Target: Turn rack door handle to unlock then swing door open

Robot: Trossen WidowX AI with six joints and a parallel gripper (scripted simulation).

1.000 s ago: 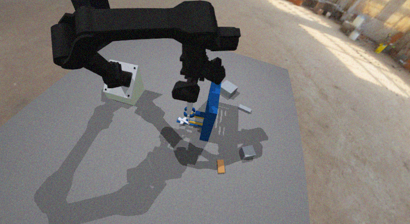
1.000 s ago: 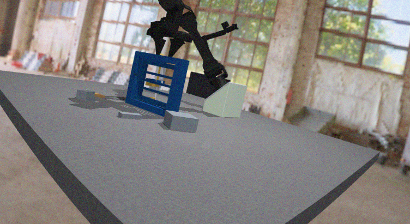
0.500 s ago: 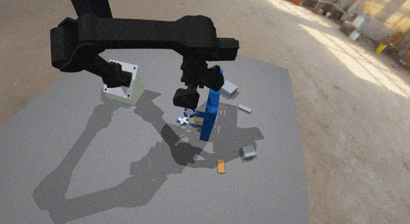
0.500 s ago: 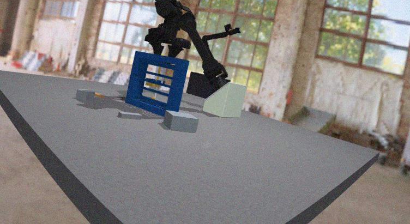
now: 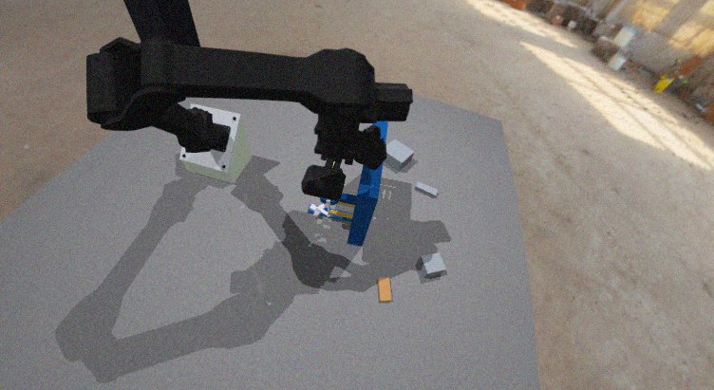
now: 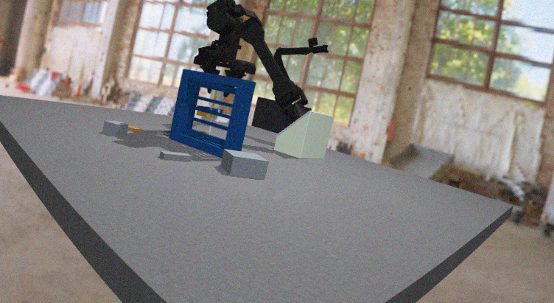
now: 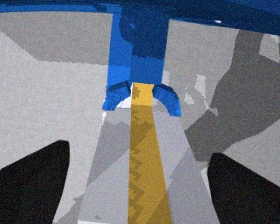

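The blue rack frame stands upright on the table. Blue slats cross its opening in the exterior view; the door looks shut, but its exact angle cannot be told. The upright handle, pale grey with a yellow stripe, stands off the frame on a blue bracket. My gripper is open, pointing down, with one finger on each side of the handle. Gaps show between the handle and both fingers in the wrist view. The fingertips are mostly hidden in the top view.
In front of the frame in the exterior view are a grey block and a thin grey bar. Another grey block and an orange block lie to its side. A pale green wedge-shaped box stands near the arm's base.
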